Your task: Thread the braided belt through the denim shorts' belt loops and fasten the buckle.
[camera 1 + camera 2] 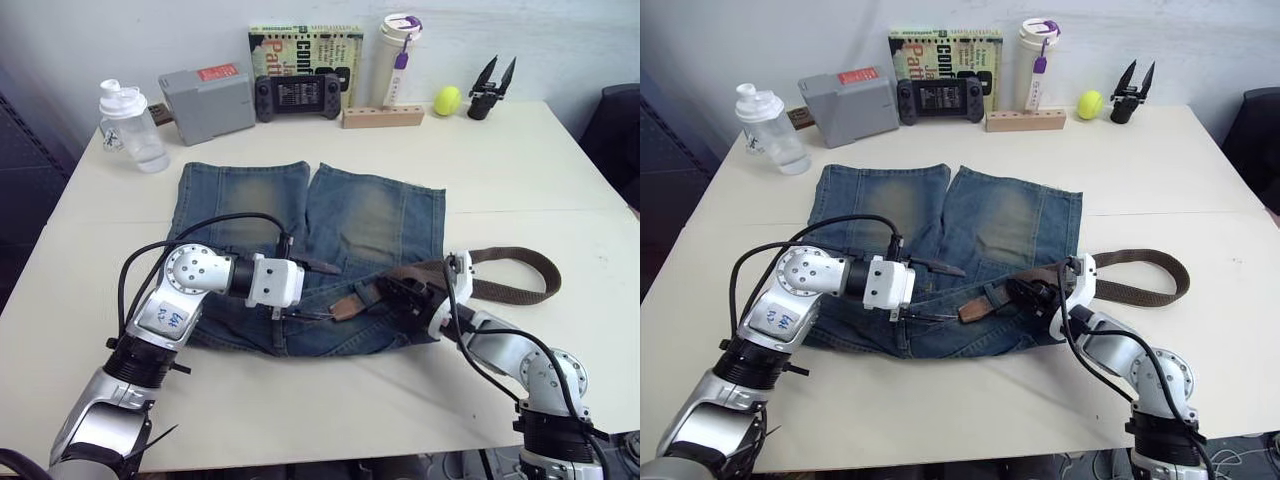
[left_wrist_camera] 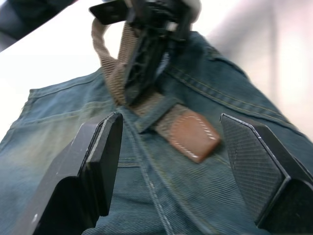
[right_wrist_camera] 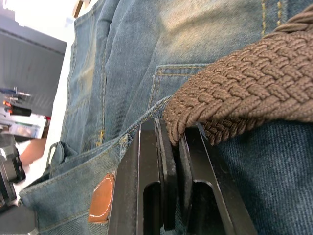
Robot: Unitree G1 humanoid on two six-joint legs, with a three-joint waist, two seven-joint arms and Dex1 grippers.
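Observation:
The denim shorts (image 1: 340, 225) lie flat on the table, waistband nearest me. The braided belt (image 1: 520, 270) curves out to the right of the shorts and runs back along the waistband. Its brown leather tip (image 2: 190, 137) pokes out from under a denim belt loop (image 2: 152, 113). My right gripper (image 1: 388, 290) is shut on the braided belt (image 3: 244, 93) just right of that loop. My left gripper (image 1: 330, 293) is open, its fingers (image 2: 93, 161) above and just short of the leather tip without touching it. The buckle is out of view.
Along the table's far edge stand a clear bottle (image 1: 130, 125), a grey box (image 1: 207, 100), a game controller (image 1: 297, 95), a book (image 1: 305, 45), a white tumbler (image 1: 398, 55), a wooden block (image 1: 382, 117), a tennis ball (image 1: 447, 100) and a spare black gripper (image 1: 492, 85).

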